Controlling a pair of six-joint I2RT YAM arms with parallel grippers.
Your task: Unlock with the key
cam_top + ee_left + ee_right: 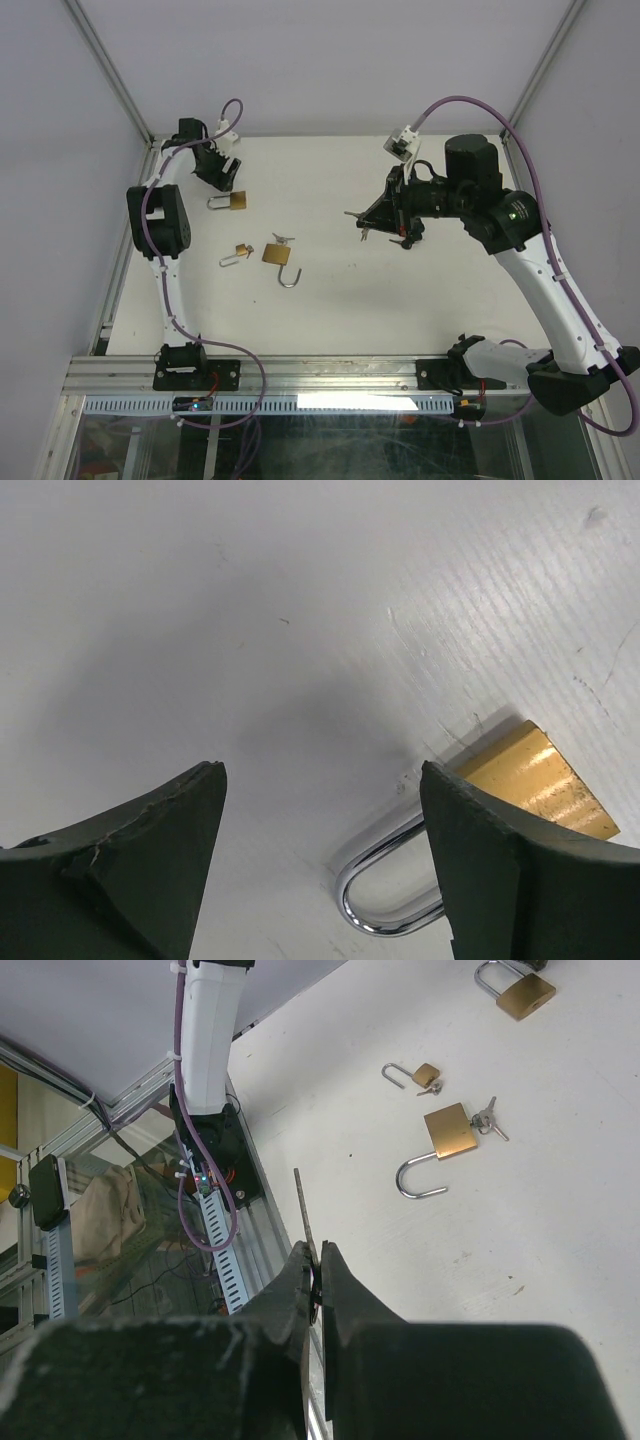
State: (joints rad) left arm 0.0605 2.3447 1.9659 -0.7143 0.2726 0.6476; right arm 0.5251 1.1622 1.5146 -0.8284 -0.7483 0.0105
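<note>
- Plainly, the job is only part done. The closed padlock (pixel 230 202) lies near the far-left corner of the table (pixel 420 300) with its shackle seated in the brass body, so this one is left to open.
- Its long axis runs roughly along the far edge. The shackle bow faces the left edge and the body faces the right, so I judge the keyhole end faces right too.
- The left gripper (pixel 320 780) hangs over it with its jaws spread wide. One finger overlaps the body and the other stands well apart. Nothing is pinched, and I cannot tell whether anything touches.
- The key (pixel 303 1210) is pinched in the right gripper (pixel 318 1260), whose jaws are pressed together on it. It is held in the air over the right half, well apart from the lock, with its blade pointing toward the left edge.
- Nearer the middle, the medium padlock (pixel 278 254) and the small padlock (pixel 243 250) lie with shackles sprung open and keys at their bodies.
- What is left, I judge, is to steady the lock, carry the key across, seat it and turn it.
</note>
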